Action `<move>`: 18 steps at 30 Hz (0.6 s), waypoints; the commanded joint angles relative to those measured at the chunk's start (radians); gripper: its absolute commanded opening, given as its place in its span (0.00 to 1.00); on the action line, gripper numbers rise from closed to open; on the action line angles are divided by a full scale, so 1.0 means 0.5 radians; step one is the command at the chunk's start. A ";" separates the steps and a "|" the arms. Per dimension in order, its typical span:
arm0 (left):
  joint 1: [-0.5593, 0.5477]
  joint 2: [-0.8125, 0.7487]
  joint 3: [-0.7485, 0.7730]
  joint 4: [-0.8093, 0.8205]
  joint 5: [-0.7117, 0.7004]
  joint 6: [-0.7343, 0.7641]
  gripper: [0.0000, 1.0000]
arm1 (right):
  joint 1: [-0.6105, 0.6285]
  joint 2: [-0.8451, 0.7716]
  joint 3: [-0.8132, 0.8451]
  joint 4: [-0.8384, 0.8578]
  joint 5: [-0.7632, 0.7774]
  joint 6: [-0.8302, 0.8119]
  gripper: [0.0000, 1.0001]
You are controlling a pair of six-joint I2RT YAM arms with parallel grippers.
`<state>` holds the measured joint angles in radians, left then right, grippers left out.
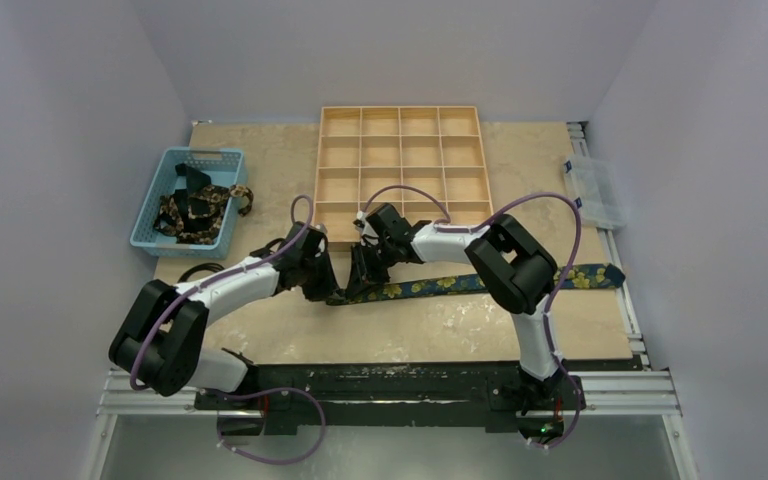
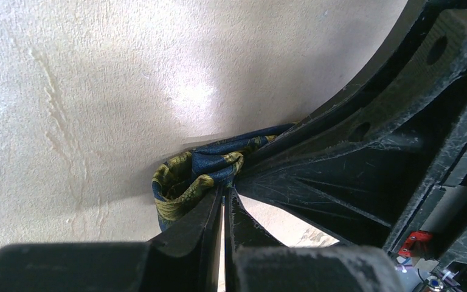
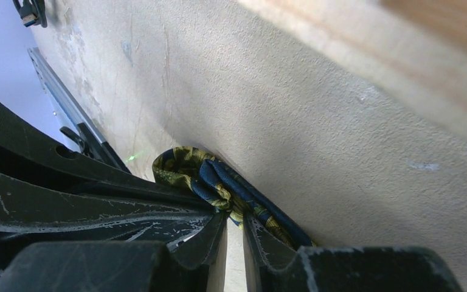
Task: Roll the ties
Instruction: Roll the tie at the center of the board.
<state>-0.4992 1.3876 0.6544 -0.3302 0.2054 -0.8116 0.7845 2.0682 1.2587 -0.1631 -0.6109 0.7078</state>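
Note:
One tie [image 1: 480, 281], navy with a yellow-gold print, lies flat across the table in front of the wooden tray. Its left end is curled into a small loop [image 2: 179, 182], which my left gripper holds. My left gripper [image 1: 332, 295] is shut on the loop, and its fingertips [image 2: 225, 190] meet at the fold. My right gripper [image 1: 358, 288] is part open at the same folded end [image 3: 219, 185], with fabric at its tips [image 3: 236, 218]. Each wrist view shows the other gripper's black fingers pressed close. More ties [image 1: 198, 208] lie bunched in the blue basket.
A wooden tray [image 1: 400, 108] with several compartments stands just behind the grippers. The blue basket [image 1: 155, 218] sits at the left, a clear plastic box [image 1: 594, 190] at the right edge. A thin black cable loop [image 1: 198, 269] lies beside the left arm.

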 commanded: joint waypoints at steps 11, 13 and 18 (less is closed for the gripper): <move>0.041 -0.504 0.171 -0.435 -0.313 0.033 0.37 | 0.009 0.105 0.078 -0.131 0.185 -0.032 0.15; 0.066 -0.479 0.080 -0.427 -0.313 -0.001 0.37 | 0.009 0.105 0.078 -0.129 0.182 -0.035 0.15; 0.093 -0.433 -0.044 -0.302 -0.318 -0.043 0.35 | 0.009 0.111 0.075 -0.134 0.176 -0.035 0.15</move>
<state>-0.4644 1.1503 0.6708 -0.4911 0.0708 -0.8078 0.7853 2.0861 1.2903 -0.1940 -0.5957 0.7143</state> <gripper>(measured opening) 0.354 0.153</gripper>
